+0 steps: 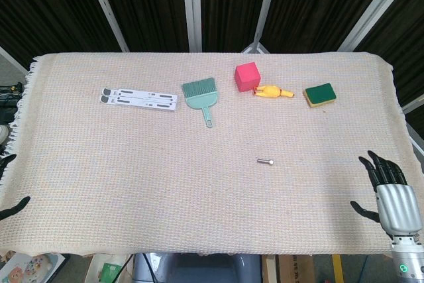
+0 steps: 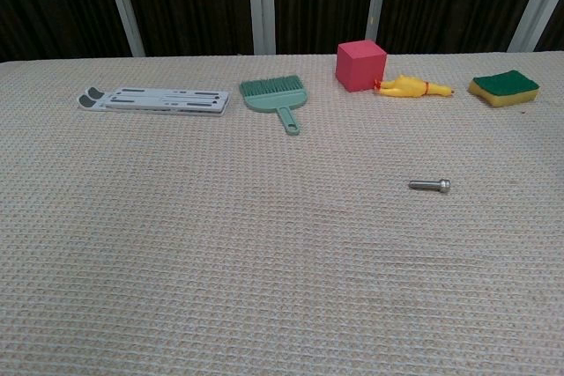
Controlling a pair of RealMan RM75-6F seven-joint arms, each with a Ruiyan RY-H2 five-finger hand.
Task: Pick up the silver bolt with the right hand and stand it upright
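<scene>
Currently the silver bolt (image 1: 265, 161) lies flat on the woven surface (image 1: 132, 164), alone, well apart from the right hand (image 1: 389, 193), which hovers spread and empty at the near right edge. Being small and round, the bolt could roll or slip from a coarse pinch, and its narrow end may topple on the soft weave. Only dark fingertips of the left hand (image 1: 12, 207) show, so I cannot tell its state.

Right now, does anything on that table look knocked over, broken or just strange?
Nothing looks damaged or spilled. The bolt lies on its side on the cloth, apart from the other items; both hands, right and left, wait at the near edge, touching nothing.
</scene>
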